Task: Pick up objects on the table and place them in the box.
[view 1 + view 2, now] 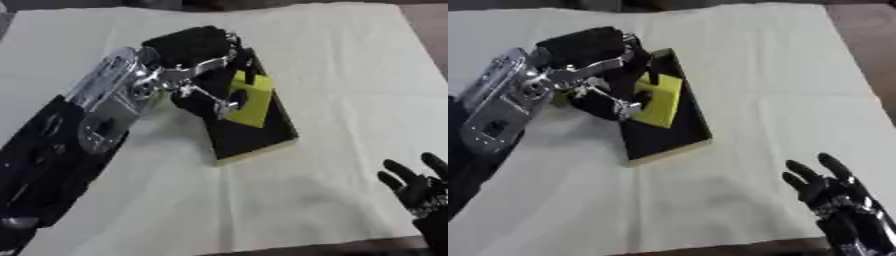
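Clearly, risk of a drop: the robot's left hand [203, 75] is pinching the yellow-green block with a black fingertip across its upper edge [251, 100] while it is hanging over the shallow black box with a pale yellow rim [254, 136]; if the fingers are letting go while the block is tilting like this, it could be landing on edge, tipping against the rim or rolling out onto the cream cloth-covered table [350, 75].
Risk of a knock: the silver-jointed left forearm is crossing low over the box's left side, so any sideways pull could be nudging the box askew.
Left hand's grip: fingers and thumb are curling round the block's left edge and top, clamping it.
Right hand [833, 192]: it is idling at the near right corner, fingers straight and spread, holding nothing.
Block's position: it is sitting inside the box's outline, toward the far half, leaning rather than lying flat; whether its lower edge is touching the box floor I cannot tell.
Block's look: flat-sided, matte, uniformly yellow-green, looking rigid or foam-like, in my judgement light and easy to release.
Box's position: middle of the table, its long side running near to far, slightly askew.
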